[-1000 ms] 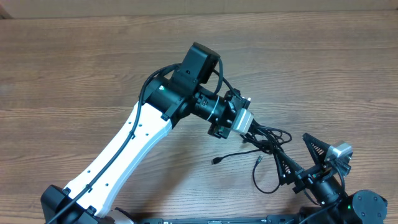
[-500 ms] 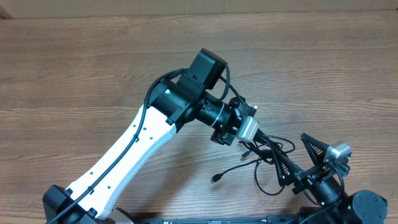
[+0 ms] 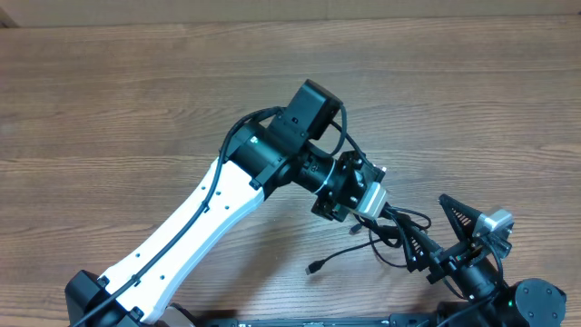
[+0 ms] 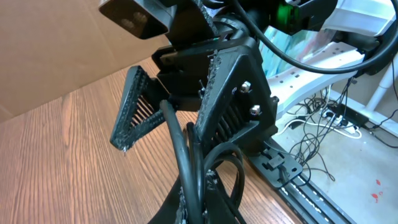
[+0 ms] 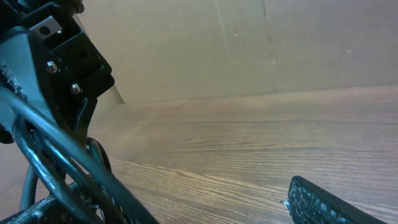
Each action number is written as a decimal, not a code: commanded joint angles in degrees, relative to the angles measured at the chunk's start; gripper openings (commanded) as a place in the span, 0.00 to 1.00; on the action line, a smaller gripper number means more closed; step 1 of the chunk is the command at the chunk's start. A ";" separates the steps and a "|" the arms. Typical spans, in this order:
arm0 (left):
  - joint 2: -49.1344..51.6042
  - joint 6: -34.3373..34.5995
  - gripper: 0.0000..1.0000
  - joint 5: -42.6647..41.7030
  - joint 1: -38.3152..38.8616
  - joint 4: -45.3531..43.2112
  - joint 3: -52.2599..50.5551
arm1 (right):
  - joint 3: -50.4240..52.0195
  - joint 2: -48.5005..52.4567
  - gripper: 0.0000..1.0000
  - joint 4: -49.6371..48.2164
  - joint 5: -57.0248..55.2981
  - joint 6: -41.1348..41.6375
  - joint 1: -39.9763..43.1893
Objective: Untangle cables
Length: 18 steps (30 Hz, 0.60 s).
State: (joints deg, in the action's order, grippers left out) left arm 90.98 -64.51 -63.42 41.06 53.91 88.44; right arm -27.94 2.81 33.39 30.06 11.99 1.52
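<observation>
Though too knotty for a count, cables (image 4: 179, 140) tight in left claw (image 3: 383, 213); right claw (image 3: 424, 214) wide.

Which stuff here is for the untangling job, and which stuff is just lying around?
For the job: cables, left gripper holding them, open right gripper.
Just there: wooden table, cardboard wall, wires on the floor.

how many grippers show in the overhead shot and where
2: the left gripper right of centre, shut on the cables; the right gripper at the lower right, open beside the tangle.
</observation>
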 commanded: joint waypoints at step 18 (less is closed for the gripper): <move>-1.38 -4.96 0.04 1.11 2.91 7.85 0.74 | 0.15 -0.04 0.95 1.55 -11.23 6.29 0.13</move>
State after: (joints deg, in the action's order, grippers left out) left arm 90.98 -65.67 -60.55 42.44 59.72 88.44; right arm -27.94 2.79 34.11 26.85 15.44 1.48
